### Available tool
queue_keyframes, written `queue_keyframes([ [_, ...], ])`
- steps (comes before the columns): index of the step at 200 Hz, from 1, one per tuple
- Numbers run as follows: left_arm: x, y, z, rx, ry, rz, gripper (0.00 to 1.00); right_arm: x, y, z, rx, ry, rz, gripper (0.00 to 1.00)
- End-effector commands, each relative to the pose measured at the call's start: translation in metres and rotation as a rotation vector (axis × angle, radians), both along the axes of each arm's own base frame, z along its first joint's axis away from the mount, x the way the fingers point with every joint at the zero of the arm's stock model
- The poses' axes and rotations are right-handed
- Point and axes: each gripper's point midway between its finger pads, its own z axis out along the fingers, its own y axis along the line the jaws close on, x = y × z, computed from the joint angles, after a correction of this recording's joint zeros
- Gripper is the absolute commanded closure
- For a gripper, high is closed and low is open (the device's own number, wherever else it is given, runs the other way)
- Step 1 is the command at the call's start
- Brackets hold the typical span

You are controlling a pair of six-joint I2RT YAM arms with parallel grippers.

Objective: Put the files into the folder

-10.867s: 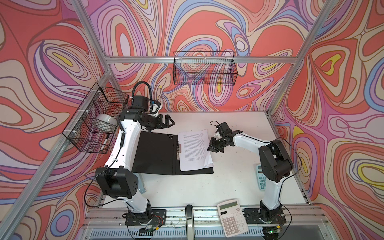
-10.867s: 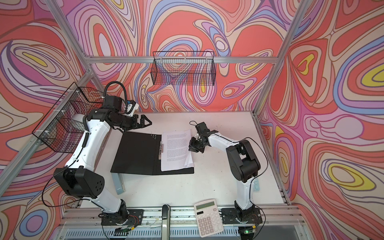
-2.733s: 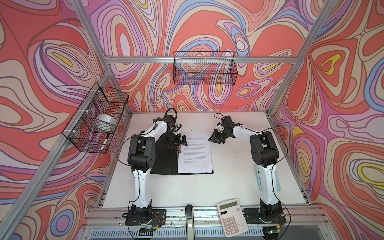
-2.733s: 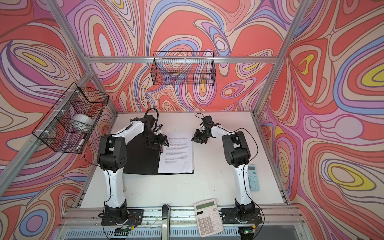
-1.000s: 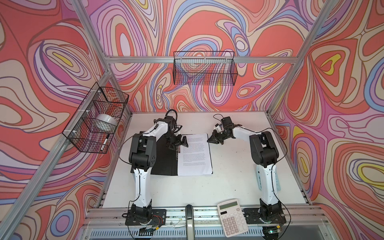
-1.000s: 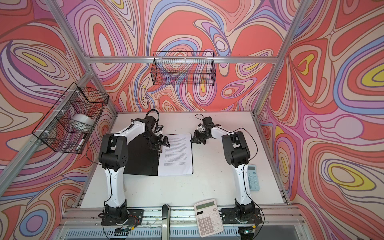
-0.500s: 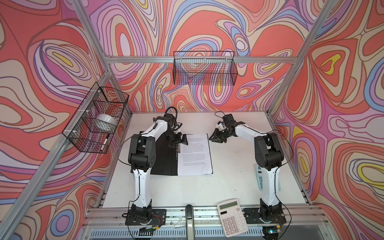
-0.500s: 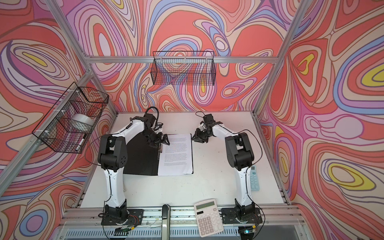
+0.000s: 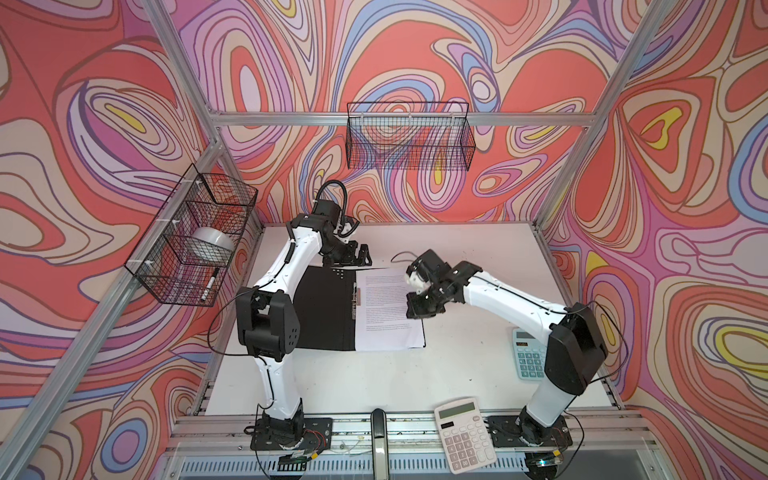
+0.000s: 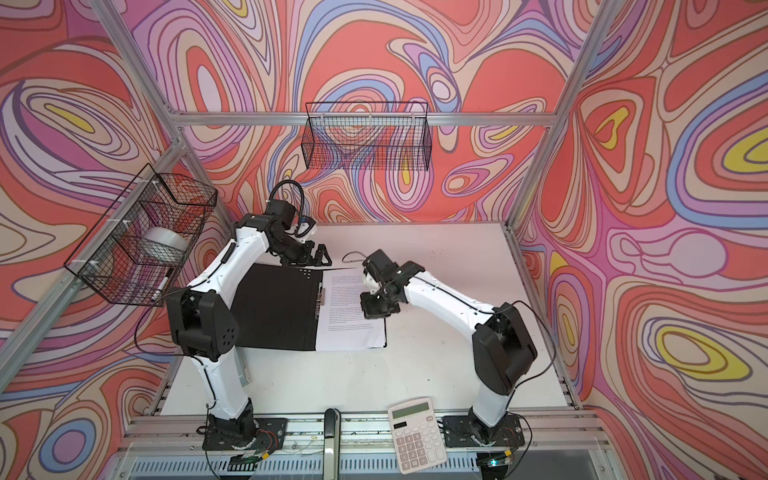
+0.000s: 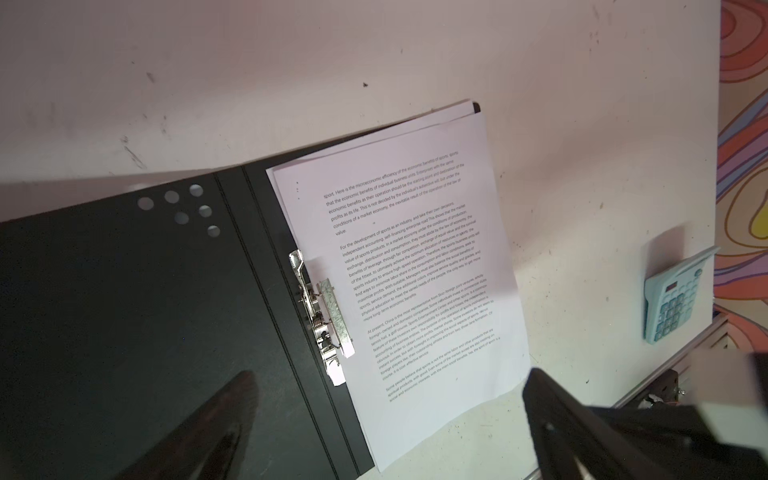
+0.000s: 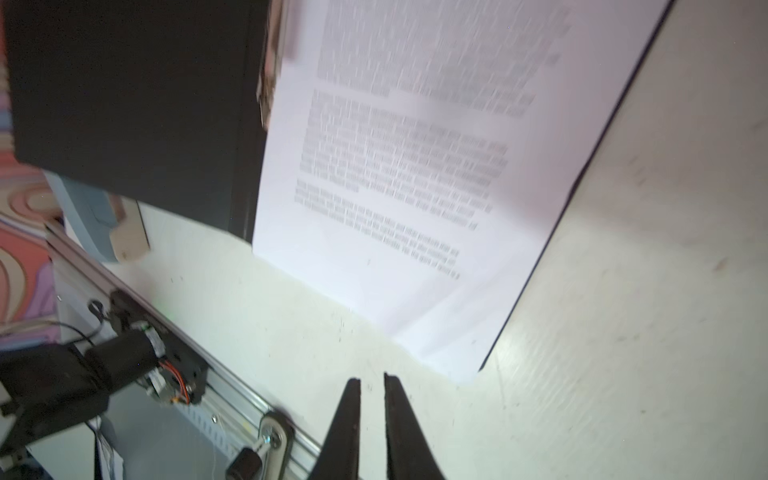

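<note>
Top views, both: folder (image 9: 324, 307) lies open on the worktop (image 9: 469, 365), black inside up. Files (image 9: 386, 316) lie stacked on its right half, inner edge at the metal clip (image 11: 322, 316), sheets slightly fanned at one corner. Left tool (image 9: 361, 255) hangs wide open by the folder's far edge, holding nothing. Right tool (image 9: 413, 307) is at the files' right edge. Right wrist view shows its fingers (image 12: 349, 415) narrow, nearly closed, empty. Blue calculator (image 9: 528, 353) near right edge, white calculator (image 9: 465, 434) on front rail.
</note>
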Motion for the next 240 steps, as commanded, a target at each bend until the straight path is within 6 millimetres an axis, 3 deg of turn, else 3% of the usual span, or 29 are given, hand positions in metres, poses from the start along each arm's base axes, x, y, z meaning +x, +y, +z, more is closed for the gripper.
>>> queue_keyframes([
  [1,0.0,0.017,0.019,0.011,-0.022,0.023,0.0,-0.031,-0.007,-0.008,-0.055,0.026,-0.011,0.89],
  [35,0.003,0.031,0.033,-0.05,-0.021,0.082,0.0,-0.061,0.004,-0.017,-0.076,0.039,0.028,0.91],
  [76,0.002,0.04,0.032,-0.057,-0.021,0.105,0.0,-0.081,0.008,-0.049,-0.175,0.08,0.068,0.91],
  [171,0.002,0.038,0.023,-0.075,0.002,0.128,0.0,-0.069,0.013,-0.105,-0.326,0.077,0.083,0.92],
  [240,0.003,0.039,0.02,-0.077,0.007,0.138,0.0,-0.054,0.023,-0.115,-0.363,0.046,0.111,0.92],
])
